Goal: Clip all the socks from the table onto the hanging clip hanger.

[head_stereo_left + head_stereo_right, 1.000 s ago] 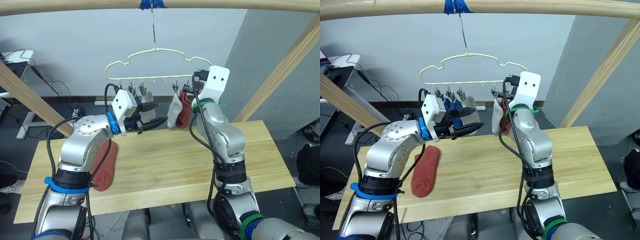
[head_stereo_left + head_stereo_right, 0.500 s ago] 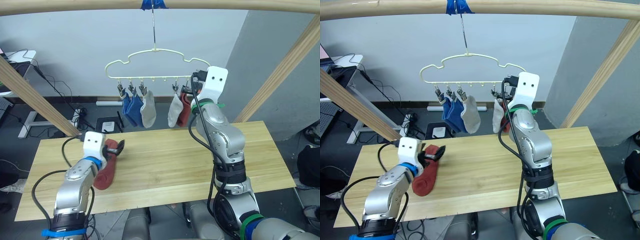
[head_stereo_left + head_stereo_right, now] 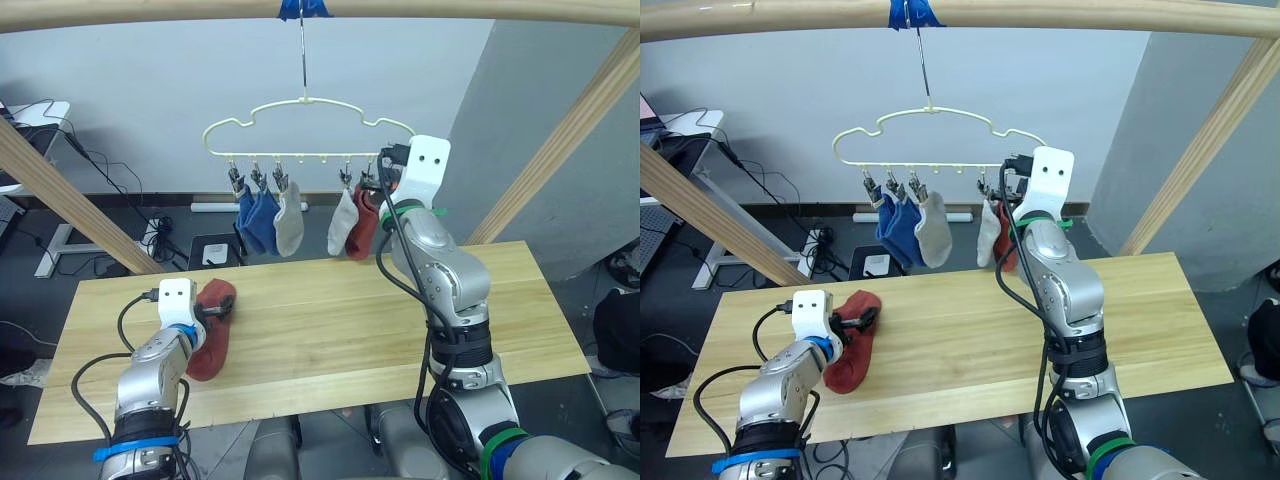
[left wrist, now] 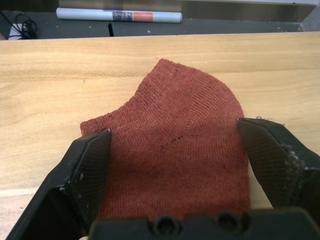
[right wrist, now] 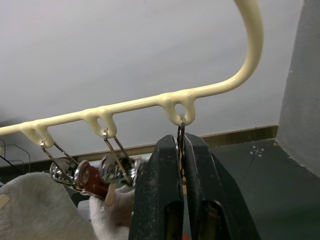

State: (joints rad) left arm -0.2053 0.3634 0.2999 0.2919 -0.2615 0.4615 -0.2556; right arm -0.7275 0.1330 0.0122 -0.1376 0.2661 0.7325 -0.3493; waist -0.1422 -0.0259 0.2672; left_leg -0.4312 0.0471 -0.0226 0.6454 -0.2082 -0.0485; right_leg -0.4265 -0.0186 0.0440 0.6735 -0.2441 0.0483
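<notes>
Head views: last red sock flat on desk, five hung on hanger; left wrist: left tool spread astride it, advise pinching the cuff; right wrist: right tool pinched together on end clip.
</notes>
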